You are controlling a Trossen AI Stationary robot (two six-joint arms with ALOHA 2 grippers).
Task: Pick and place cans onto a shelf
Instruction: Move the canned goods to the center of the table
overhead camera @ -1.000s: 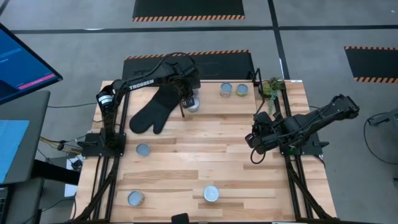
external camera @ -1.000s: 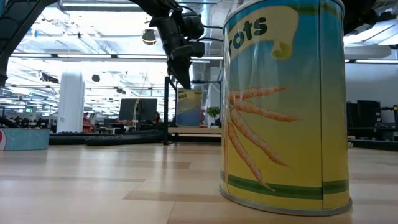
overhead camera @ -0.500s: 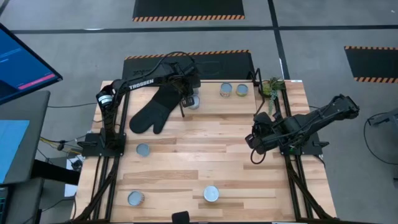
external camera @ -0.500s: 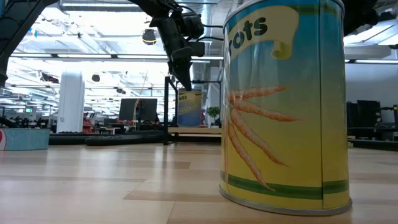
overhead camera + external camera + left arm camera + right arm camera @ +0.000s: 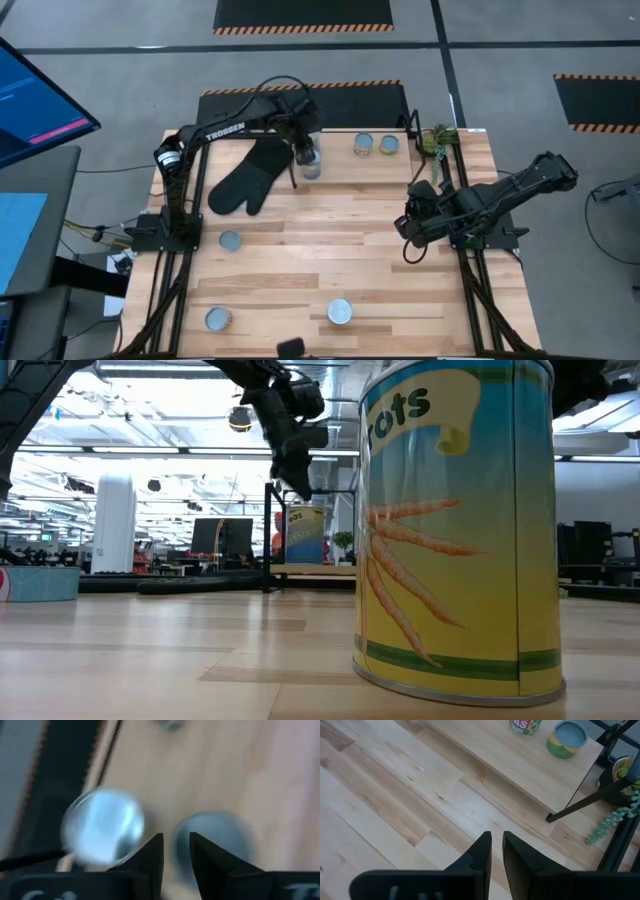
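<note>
Presently you are looking down on the plank table; take its far edge in the high view as 12 o'clock. The shelf is standing along that far edge, from about 12 to 1 o'clock, and its light board is resting on thin black legs.

The left arm is reaching across to 12 o'clock. It is placing the left gripper over the near-left end of the shelf, beside the black oven mitt, which is lying at 11 o'clock. This gripper is opening. The right gripper is waiting at 3 o'clock, partly open on nothing, with the small plant beyond it at 1 o'clock.

The relation that matters is this: the nearest can is sitting just at 5 o'clock of the left gripper. It is almost directly beneath the gripper, with its long axis upright. In the low view the can appears to be resting at board level, directly below the gripper. Judge the left arm as much the nearer one for this can.

Two shelved cans and are already standing at 2 to 3 o'clock of it. Three loose cans are waiting at 9 o'clock, 7 o'clock and 6 o'clock.

Each can is showing a round silvery or bluish top. One, close to the low camera, is showing a yellow and blue carrot label above a green band.
</note>
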